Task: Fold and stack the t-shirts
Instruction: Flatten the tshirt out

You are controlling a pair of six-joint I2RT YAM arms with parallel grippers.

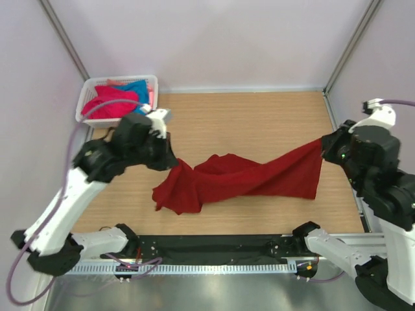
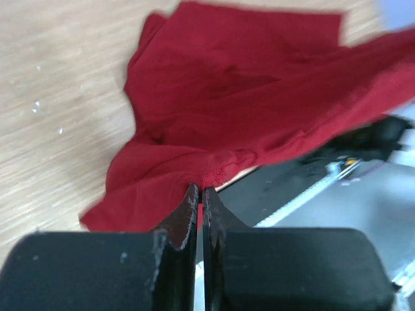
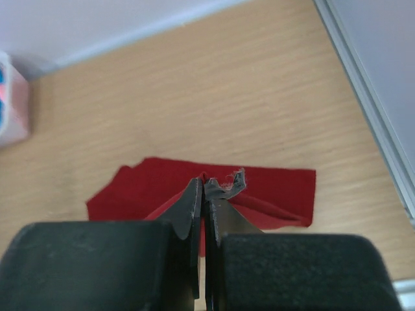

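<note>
Left fingers [image 2: 185, 219] and right fingers [image 3: 192, 208] clamped on opposite ends of dark red t-shirt [image 1: 246, 178]

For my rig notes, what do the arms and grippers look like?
The left arm and right arm are white link shells with black joint housings. A lilac cable loops along the left one; a second cable leaves the right wrist. The left gripper and right gripper each have two flat black fingers on black blocks.
</note>
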